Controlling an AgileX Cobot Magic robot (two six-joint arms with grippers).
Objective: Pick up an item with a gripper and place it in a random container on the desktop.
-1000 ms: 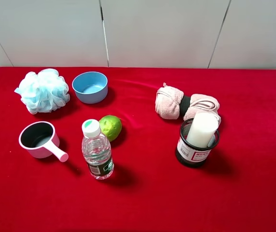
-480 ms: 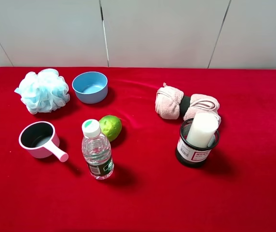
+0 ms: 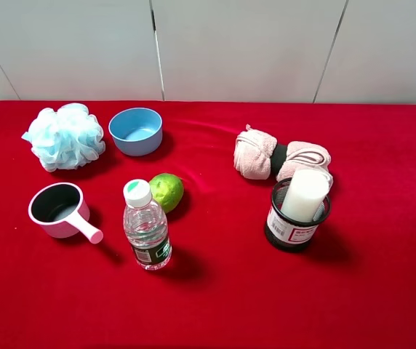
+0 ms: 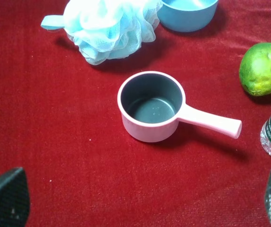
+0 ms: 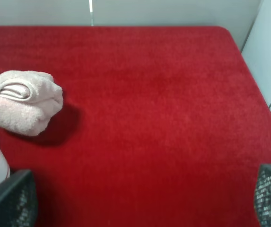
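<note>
Looks done to me: white cylinder (image 3: 305, 195) leans in the mesh cup (image 3: 296, 215) just beside my right gripper (image 5: 145, 198), both claws spread wide, holding nothing.

Plain white cylinder (image 3: 305, 195); black wire-mesh cup (image 3: 296, 214), white-and-red label; bright red cloth desktop (image 3: 222, 291); blue bowl (image 3: 136, 131); pink handled cup (image 3: 59, 210), dark interior; green lime (image 3: 166, 191).
</note>
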